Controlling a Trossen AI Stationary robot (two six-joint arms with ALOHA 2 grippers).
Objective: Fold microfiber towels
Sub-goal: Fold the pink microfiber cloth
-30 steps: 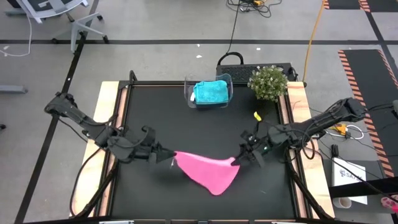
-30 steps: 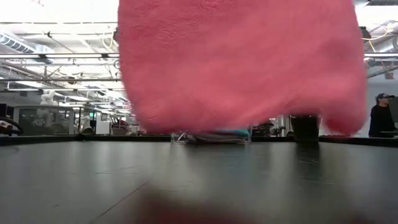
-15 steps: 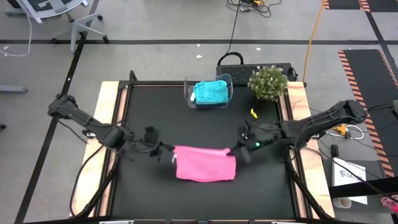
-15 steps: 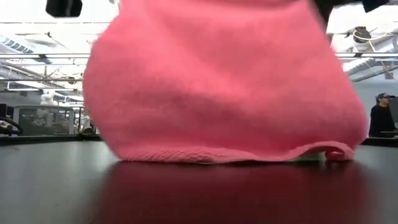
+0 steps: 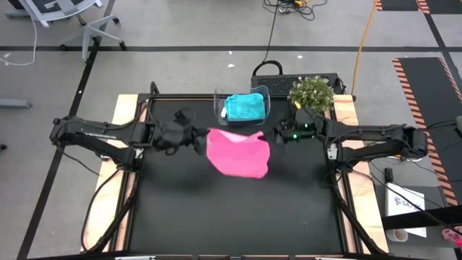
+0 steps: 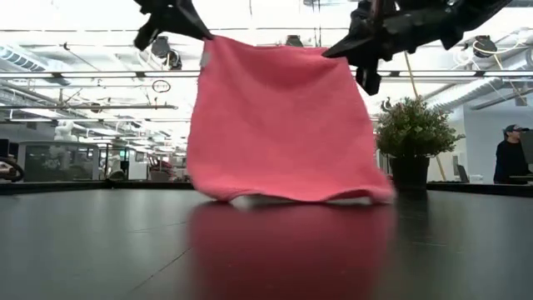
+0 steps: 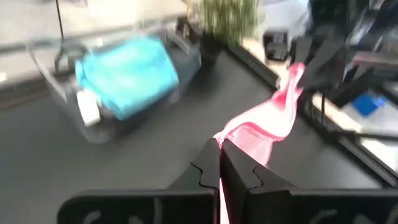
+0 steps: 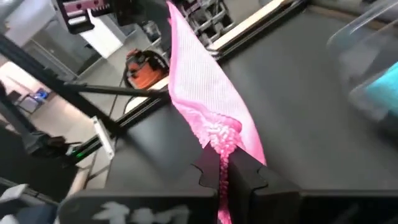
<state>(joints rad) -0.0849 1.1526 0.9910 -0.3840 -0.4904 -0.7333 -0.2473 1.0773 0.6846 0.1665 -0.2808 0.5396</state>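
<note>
I have just swung the pink towel (image 5: pixel 239 152) up and toward the far side, near the bin (image 5: pixel 243 108), with my left gripper (image 5: pixel 201 140) and right gripper (image 5: pixel 273 136) each pinching a top corner, so it hangs flat, ready to lay down for folding.

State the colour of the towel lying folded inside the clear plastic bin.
Teal. The folded towel in the clear bin shows best in the high view.

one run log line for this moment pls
left gripper: shut on pink towel corner | right gripper: shut on opposite corner | towel: hanging, bottom edge at table | teal towel: in bin
</note>
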